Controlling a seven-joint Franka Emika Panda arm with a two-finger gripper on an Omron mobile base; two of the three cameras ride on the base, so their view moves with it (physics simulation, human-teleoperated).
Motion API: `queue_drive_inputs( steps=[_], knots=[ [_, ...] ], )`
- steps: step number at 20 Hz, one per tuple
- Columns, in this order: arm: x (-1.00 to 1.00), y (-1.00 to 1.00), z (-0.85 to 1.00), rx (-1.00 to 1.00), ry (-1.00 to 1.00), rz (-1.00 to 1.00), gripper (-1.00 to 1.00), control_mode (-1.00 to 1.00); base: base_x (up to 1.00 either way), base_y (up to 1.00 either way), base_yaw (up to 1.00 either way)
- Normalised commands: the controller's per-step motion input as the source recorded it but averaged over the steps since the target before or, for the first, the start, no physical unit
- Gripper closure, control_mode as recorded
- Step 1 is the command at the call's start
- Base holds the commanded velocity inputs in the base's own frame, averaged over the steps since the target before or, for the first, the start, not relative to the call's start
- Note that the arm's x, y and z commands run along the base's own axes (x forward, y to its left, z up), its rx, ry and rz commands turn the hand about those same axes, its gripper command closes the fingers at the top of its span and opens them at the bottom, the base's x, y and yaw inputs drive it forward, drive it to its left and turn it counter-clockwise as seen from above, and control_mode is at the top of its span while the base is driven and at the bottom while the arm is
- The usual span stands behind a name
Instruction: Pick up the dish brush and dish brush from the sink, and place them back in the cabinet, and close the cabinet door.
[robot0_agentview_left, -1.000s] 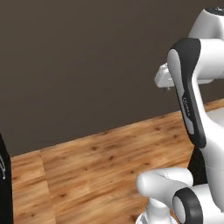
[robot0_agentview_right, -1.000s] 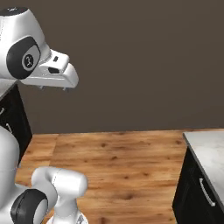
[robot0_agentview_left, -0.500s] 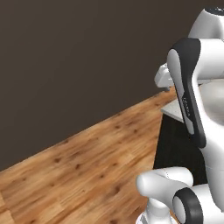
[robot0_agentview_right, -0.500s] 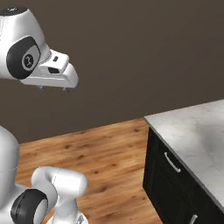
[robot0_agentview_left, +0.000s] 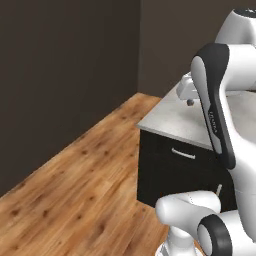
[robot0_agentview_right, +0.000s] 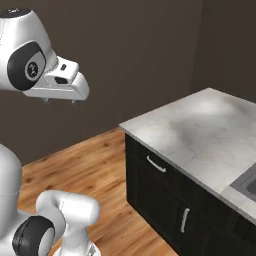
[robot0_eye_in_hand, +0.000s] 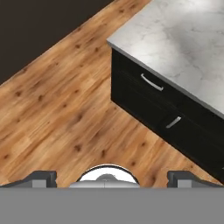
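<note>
counters (robot0_agentview_right: 200, 125): one, grey marble top, right of the wooden floor
base cabinets (robot0_eye_in_hand: 144, 109): one black block beneath that top
silver handles (robot0_eye_in_hand: 152, 82): two in the hand view, one near the corner, another (robot0_eye_in_hand: 173, 122) lower and farther right
sinks (robot0_agentview_right: 247, 182): one, edge at far right
dark walls (robot0_agentview_left: 60, 75): two, meeting at a corner
</note>
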Motion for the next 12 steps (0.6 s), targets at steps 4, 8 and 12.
queue_drive_inputs(
  steps=[4, 8, 12],
  knots=[
    [0.00, 0.00, 0.00, 0.00, 0.00, 0.00, -1.00, 1.00, 0.00, -0.14, -0.56],
    [0.00, 0.00, 0.00, 0.00, 0.00, 0.00, -1.00, 1.00, 0.00, -0.12, -0.55],
    [0.00, 0.00, 0.00, 0.00, 0.00, 0.00, -1.00, 1.00, 0.01, -0.17, -0.54]
  ],
)
